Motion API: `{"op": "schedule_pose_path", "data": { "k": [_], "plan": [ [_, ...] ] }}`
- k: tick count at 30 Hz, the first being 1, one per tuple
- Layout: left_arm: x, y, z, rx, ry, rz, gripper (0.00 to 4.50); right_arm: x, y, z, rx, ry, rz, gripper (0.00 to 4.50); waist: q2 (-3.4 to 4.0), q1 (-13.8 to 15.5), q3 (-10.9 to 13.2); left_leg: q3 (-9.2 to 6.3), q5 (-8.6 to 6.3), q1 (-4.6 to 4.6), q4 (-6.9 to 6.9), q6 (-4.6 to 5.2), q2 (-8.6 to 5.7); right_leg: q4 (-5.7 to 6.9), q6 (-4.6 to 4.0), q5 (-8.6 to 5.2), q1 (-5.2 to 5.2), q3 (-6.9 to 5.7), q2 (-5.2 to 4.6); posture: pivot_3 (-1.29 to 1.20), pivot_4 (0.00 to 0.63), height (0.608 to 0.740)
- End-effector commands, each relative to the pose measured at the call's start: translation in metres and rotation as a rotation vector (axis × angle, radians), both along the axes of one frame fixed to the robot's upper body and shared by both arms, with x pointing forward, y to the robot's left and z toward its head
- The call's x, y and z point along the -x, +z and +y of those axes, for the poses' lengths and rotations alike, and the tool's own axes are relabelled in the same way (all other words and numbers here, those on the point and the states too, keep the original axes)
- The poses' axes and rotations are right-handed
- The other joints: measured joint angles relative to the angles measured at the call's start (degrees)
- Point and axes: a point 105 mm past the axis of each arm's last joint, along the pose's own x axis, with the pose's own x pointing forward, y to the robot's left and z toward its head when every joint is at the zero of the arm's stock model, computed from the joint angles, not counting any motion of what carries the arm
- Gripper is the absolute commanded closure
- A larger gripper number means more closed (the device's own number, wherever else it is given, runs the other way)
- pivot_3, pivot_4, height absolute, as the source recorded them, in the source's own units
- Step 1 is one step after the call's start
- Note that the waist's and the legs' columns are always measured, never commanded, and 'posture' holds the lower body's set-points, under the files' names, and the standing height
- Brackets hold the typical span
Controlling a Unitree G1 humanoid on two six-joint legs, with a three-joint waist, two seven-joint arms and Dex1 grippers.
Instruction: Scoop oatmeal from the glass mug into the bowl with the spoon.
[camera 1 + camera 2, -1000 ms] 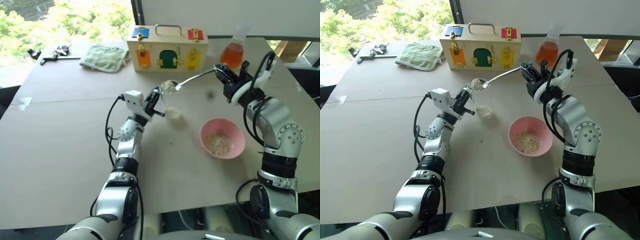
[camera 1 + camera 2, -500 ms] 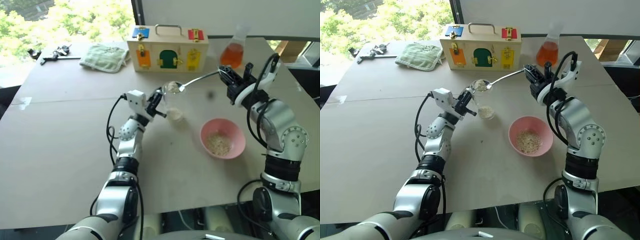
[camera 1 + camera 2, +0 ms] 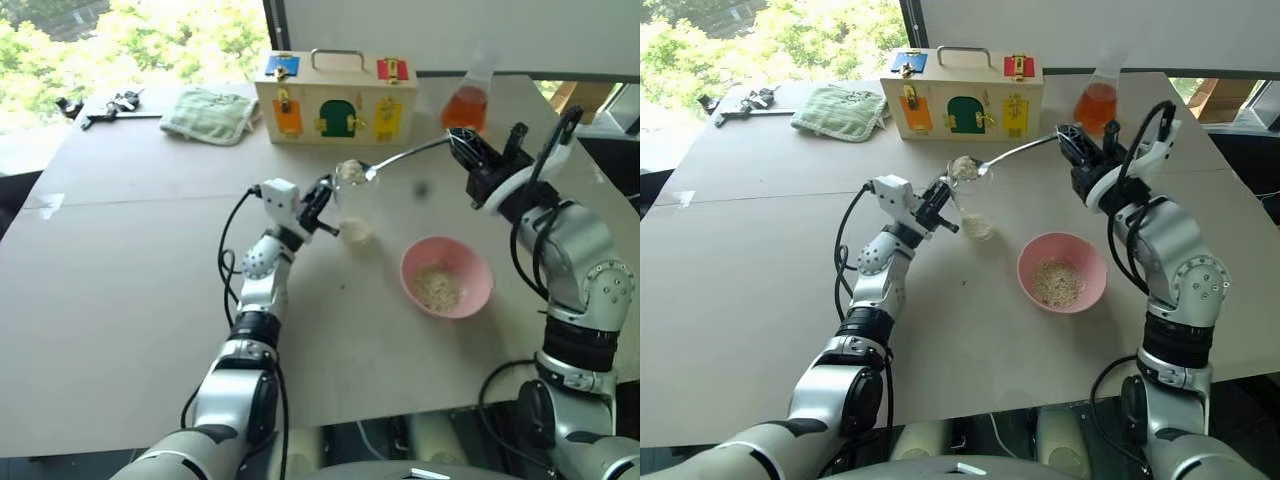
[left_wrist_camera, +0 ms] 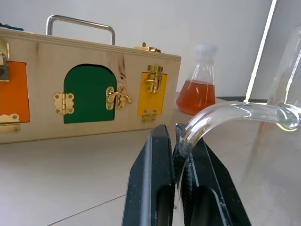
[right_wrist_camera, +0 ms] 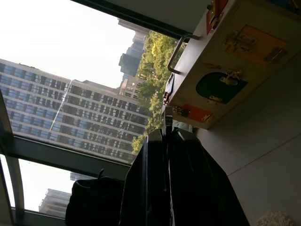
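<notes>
The clear glass mug (image 3: pixel 354 205), oats settled at its bottom, was held left of the pink bowl (image 3: pixel 446 277), its handle clenched by the left fingers (image 4: pixel 160 179). The right fingers (image 3: pixel 470 152) grasped the silver spoon (image 3: pixel 400 160), heaped with pale oatmeal (image 3: pixel 349 170) above the mug's rim.

Loaded spoon (image 3: pixel 400 159) above mug (image 3: pixel 354 210)

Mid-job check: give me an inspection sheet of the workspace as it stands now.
Surface: beige table.
Job's things: spoon loaded with oatmeal over the glass mug; pink bowl holds oats.
Clutter: wooden latch box, flask of orange liquid, green cloth, dark tools.
Grippers: left pincer shut on the mug's handle; right pincer shut on the spoon.
Cables: black, on both arms.
Surroundings: window, trees.
</notes>
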Motion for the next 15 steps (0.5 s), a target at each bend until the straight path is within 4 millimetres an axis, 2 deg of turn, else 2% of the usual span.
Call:
{"op": "schedule_pose_path", "data": {
  "k": [1,11,15],
  "plan": [
    [0.0,0.017,-0.004,-0.004,-0.014,-0.073,4.45,0.021,0.021,-0.011,-0.027,0.012,-0.096,4.5,0.0,0.1,0.0,0.0,0.0,0.0,0.0,0.0,0.0,-0.02,0.0,0.0,0.0,0.0,0.0,0.0,0.15,0.74],
    [0.0,0.013,-0.007,-0.01,-0.031,-0.056,4.45,0.048,0.004,-0.039,-0.011,-0.095,-0.106,4.5,-0.01,0.3,0.0,0.0,0.0,0.01,0.0,0.0,-0.01,-0.01,0.0,0.0,0.01,0.02,0.0,0.0,0.15,0.74],
    [-0.001,0.011,-0.007,-0.015,-0.042,-0.048,4.45,0.062,-0.008,-0.064,0.018,-0.217,-0.067,4.5,-0.01,0.5,0.0,-0.02,0.0,0.01,0.0,0.01,0.0,-0.01,0.0,0.0,0.01,0.01,0.01,0.0,0.15,0.74]
  ]
}}
